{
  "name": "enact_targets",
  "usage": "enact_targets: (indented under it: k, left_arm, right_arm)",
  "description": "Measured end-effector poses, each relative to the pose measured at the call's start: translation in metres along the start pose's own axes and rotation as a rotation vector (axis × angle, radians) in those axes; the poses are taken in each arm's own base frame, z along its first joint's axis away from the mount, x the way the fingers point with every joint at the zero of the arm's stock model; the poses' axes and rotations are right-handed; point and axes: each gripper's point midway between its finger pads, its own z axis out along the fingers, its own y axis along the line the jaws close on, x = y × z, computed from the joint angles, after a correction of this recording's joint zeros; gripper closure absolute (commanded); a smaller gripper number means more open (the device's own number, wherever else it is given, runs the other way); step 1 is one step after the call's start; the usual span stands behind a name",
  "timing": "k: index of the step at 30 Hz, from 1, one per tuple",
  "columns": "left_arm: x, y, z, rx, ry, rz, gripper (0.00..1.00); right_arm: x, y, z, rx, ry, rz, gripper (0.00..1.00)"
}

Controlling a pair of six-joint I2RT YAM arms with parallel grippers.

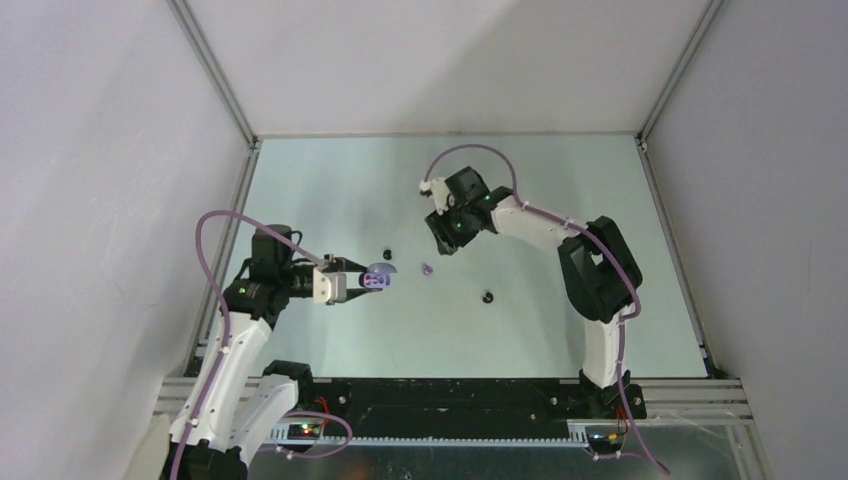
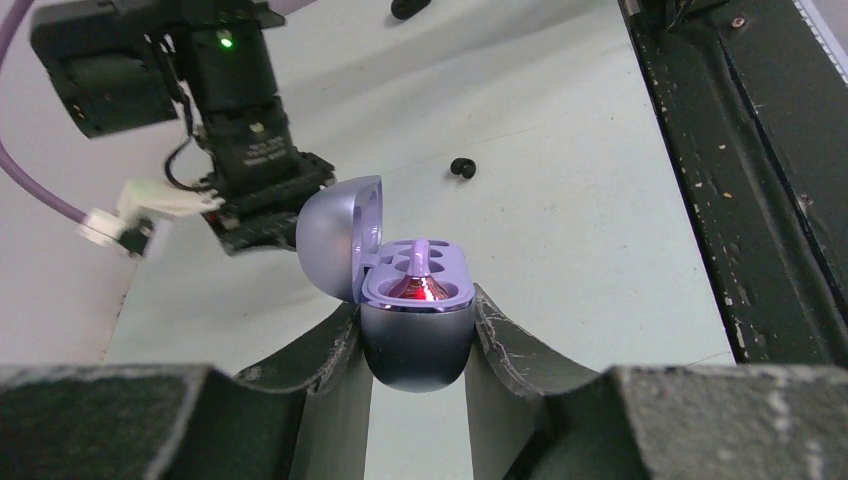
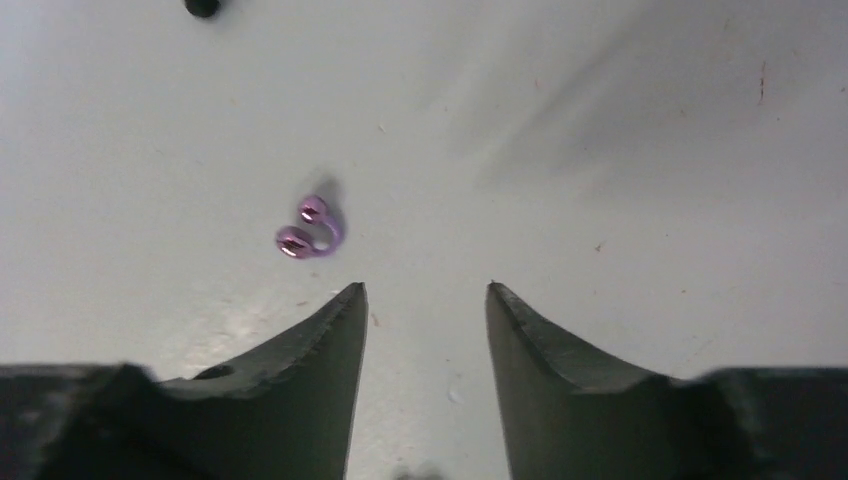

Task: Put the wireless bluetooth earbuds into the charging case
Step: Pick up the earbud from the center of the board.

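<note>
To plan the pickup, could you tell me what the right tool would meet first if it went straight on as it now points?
Probably the bare table: the right tool, open, aims just right of the purple earbud in its wrist view, though depth is unclear.

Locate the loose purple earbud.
Top view: the purple earbud lies on the table near centre, just right of the open charging case in the left arm's jaws, with the right arm's open jaws just beyond it.

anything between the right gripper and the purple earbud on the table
Nothing: in the right wrist view only bare table separates the open right gripper from the purple earbud.
</note>
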Motion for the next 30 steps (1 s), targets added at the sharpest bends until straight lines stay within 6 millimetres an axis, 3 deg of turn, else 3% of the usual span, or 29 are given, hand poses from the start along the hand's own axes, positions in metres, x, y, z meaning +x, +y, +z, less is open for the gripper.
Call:
enact_targets:
  k: [4,11,30]
  left_arm:
    - [0.000,0.000,0.000,0.000,-0.001,-0.001,1.00]
    - [0.001,0.001,-0.001,-0.004,0.002,-0.004,1.00]
    - [0.003,0.003,-0.002,-0.012,0.006,-0.004,1.00]
  right_arm:
    - [-0.013,0.000,-0.003,-0.115,-0.027,0.135,0.68]
    - [0.022,0.027,0.031,-0.282,0.114,0.315,0.70]
    - [0.024,0.035,0.031,-0.317,0.140,0.436,0.68]
